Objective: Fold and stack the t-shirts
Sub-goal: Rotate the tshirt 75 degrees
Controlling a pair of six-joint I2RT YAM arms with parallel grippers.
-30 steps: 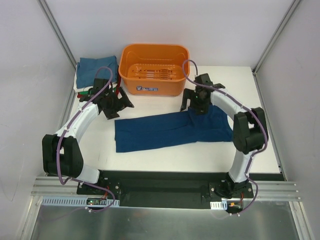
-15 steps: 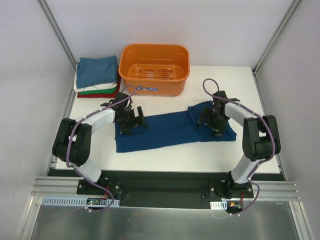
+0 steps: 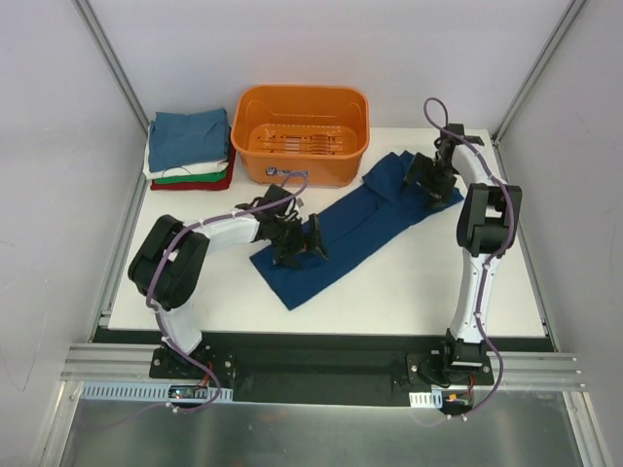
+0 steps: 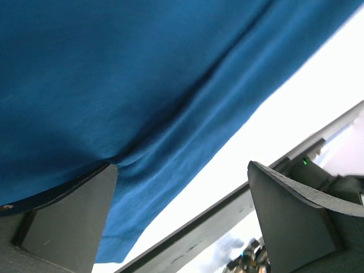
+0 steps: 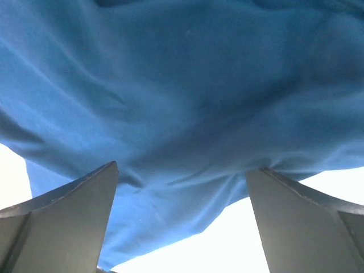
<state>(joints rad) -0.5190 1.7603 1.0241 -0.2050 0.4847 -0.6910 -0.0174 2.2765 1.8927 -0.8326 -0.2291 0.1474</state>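
Between the left jaws, spread wide apart and gripping nothing: a span of blue t-shirt [image 4: 142, 85] crossing the gap, a small crease gathered against one finger, pale desk [image 4: 296, 114] beyond its hem. Between the right jaws, likewise spread wide and gripping nothing: more of the same cloth, rumpled in soft ridges, filling the gap close to the lens. Item, one blue t-shirt, lying on the desk as a long narrow band set on a slant. Its near portion is under the left jaws toward the middle front. Its far end is under the right jaws at the back right, just beside the corner of the orange basket [image 3: 336, 165]; whether it touches the basket cannot be told. Handling, by judgement: light, limp, no stiffness of its own; will sag, wrinkle and slide on the smooth desk if pushed; not fragile; layers liable to part if only the top one is pinched. Best hold, by judgement: the two ends of the band at the edge, all layers taken together, one end per arm, so that a fold carries over evenly. Container, one orange basket, back centre of the desk: slotted floor showing, no garment seen in it. One stack of folded t-shirts [image 3: 190, 146], back left corner, beside the basket: teal-blue uppermost, then white, green, red at the bottom; well apart from the blue t-shirt.
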